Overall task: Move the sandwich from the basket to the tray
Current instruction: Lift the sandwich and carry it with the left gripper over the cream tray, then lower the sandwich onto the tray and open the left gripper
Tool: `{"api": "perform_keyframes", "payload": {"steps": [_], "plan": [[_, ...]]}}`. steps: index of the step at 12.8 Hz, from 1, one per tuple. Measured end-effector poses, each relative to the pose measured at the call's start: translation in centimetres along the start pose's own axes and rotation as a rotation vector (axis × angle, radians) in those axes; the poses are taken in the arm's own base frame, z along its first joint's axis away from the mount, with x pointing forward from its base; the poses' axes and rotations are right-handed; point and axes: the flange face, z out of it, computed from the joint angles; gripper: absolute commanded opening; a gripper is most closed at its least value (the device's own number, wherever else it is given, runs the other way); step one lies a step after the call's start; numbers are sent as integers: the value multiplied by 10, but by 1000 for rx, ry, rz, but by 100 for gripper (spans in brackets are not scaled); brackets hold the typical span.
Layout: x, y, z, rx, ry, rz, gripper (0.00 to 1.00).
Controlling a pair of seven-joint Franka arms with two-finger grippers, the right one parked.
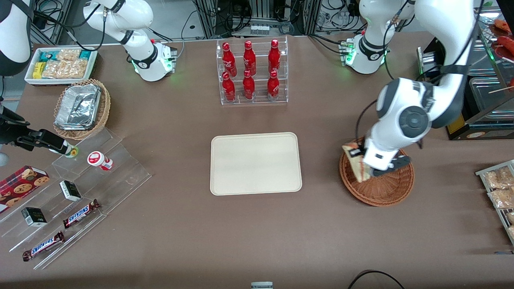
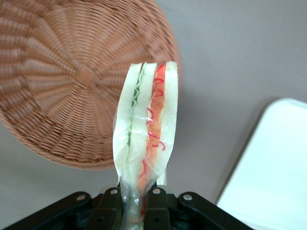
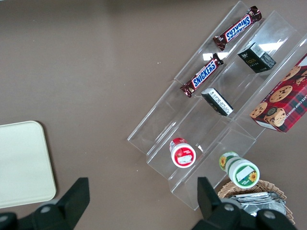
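Snickers bars (image 1: 43,245) lay nearest the front camera, on the clear stepped shelf (image 1: 120,168) toward the parked arm's end of the bench (image 1: 180,241). Farther back sat the cream tray (image 1: 255,163), bare, and toward my end the reddish-brown basket (image 1: 381,190). My gripper (image 2: 136,203) hung above that basket, my fingers (image 2: 156,206) pinched on the wrapped end of the sandwich (image 2: 146,136), which stood lifted clear of the wicker with its red and green layers showing. From the front, the sandwich (image 1: 356,161) hung over the basket rim on the side toward the tray. Farthest stood the rack of red bottles (image 1: 251,70).
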Motion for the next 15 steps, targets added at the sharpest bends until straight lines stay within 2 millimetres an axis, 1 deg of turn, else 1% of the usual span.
{"api": "perform_keyframes", "payload": {"steps": [2,4,6,8,12,15], "plan": [[-23,39,8,0,-12,78,0],[-47,82,16,0,-18,153,0],[-70,121,27,10,-20,193,0],[-89,154,39,27,-7,214,0],[-121,219,58,8,-14,221,0],[-136,256,79,5,-16,208,0]]}}
